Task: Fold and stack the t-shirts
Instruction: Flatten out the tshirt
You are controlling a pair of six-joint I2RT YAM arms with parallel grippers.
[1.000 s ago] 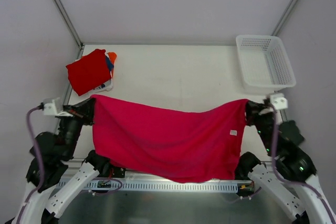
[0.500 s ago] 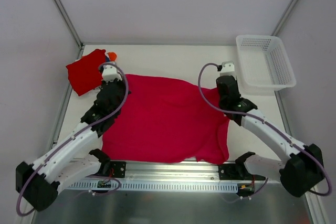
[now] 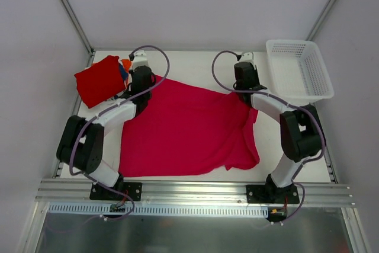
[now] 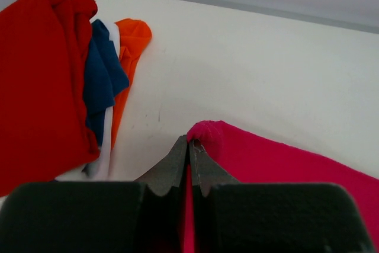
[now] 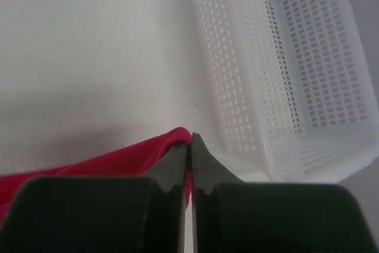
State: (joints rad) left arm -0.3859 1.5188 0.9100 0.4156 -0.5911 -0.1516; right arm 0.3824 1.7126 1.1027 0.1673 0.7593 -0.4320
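The magenta-pink t-shirt (image 3: 186, 128) lies spread over the middle of the table. My left gripper (image 3: 144, 82) is shut on its far left corner; the pinched cloth (image 4: 207, 131) shows at the fingertips (image 4: 190, 144). My right gripper (image 3: 243, 85) is shut on its far right corner, with a pink fold (image 5: 169, 141) at the tips (image 5: 190, 140). A stack of folded shirts sits at the far left: the red one (image 3: 99, 80) on top, with blue (image 4: 100, 72), orange (image 4: 131, 37) and white edges beneath.
The white mesh basket (image 3: 299, 69) stands at the far right corner, close to my right gripper, and fills the right of the right wrist view (image 5: 284, 75). The shirt's near right corner (image 3: 246, 158) is bunched. A metal rail (image 3: 189, 197) runs along the near edge.
Both grippers have carried the shirt's corners away from the near edge to the far side of the table. The shirt went from hanging between them to lying spread over the table, its far edge still held up.
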